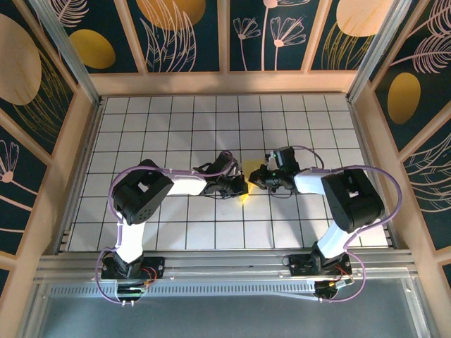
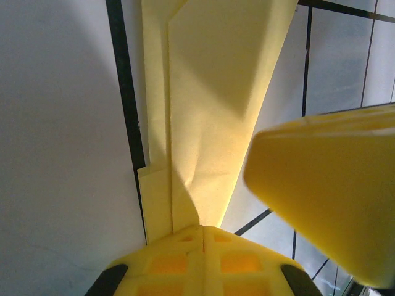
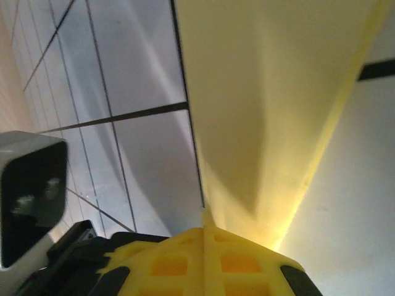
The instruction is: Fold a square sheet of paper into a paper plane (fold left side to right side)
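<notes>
The yellow sheet of paper (image 1: 247, 169) is folded into a long narrow layered shape and sits between the two grippers at the middle of the table. In the left wrist view the paper (image 2: 210, 92) runs from the top down into my left gripper (image 2: 203, 228), whose jaws are shut on its near end. In the right wrist view the paper (image 3: 271, 92) likewise narrows into my right gripper (image 3: 205, 228), shut on it. From above, the left gripper (image 1: 239, 186) and right gripper (image 1: 257, 177) nearly touch. Much of the paper shows above and between them there.
The white gridded table (image 1: 176, 120) is fenced by wooden rails (image 1: 225, 83) and dark panels painted with golden ovals. A finger of the right gripper (image 2: 327, 197) looms close in the left wrist view. The left wrist's housing (image 3: 31, 185) stands at the left of the right wrist view.
</notes>
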`<state>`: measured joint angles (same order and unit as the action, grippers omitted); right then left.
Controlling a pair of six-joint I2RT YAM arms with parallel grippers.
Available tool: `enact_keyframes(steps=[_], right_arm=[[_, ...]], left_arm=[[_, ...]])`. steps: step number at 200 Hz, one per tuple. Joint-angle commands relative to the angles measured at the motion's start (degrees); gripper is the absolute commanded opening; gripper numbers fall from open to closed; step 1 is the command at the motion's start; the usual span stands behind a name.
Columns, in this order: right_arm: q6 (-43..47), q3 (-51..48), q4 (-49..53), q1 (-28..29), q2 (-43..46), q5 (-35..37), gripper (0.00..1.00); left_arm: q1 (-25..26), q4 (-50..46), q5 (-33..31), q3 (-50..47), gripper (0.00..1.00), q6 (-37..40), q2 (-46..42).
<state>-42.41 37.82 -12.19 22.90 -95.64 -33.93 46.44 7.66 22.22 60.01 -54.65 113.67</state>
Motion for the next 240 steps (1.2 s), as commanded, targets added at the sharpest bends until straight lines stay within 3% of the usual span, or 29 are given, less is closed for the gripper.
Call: enact_keyframes(steps=[1,78,115,155,240], right_arm=[[-2.03,-1.5,-1.99,0.58,-1.67,0.72,0.0],[1.77,-1.68,3.01,1.85,-7.0,5.74,0.0],[2.86,-1.92,3.93,1.66,-8.06,7.3,0.0],[3.21,-1.48,4.1,1.69,-8.43,7.12,0.0],[3.87,-0.91,5.05,1.72,-8.87,7.3,0.0]], left_arm=[[-0.2,-8.1,-4.29,-1.93,0.0,0.39,1.62],[-0.46,-3.97,-0.38,-0.22,0.0,-1.09,-2.52],[-0.65,-5.34,1.2,0.94,0.07,-1.24,-7.85],[-0.57,-5.66,5.1,-2.22,0.04,-2.94,-10.62],[0.32,-1.95,8.6,-2.54,0.01,-3.72,-6.24]])
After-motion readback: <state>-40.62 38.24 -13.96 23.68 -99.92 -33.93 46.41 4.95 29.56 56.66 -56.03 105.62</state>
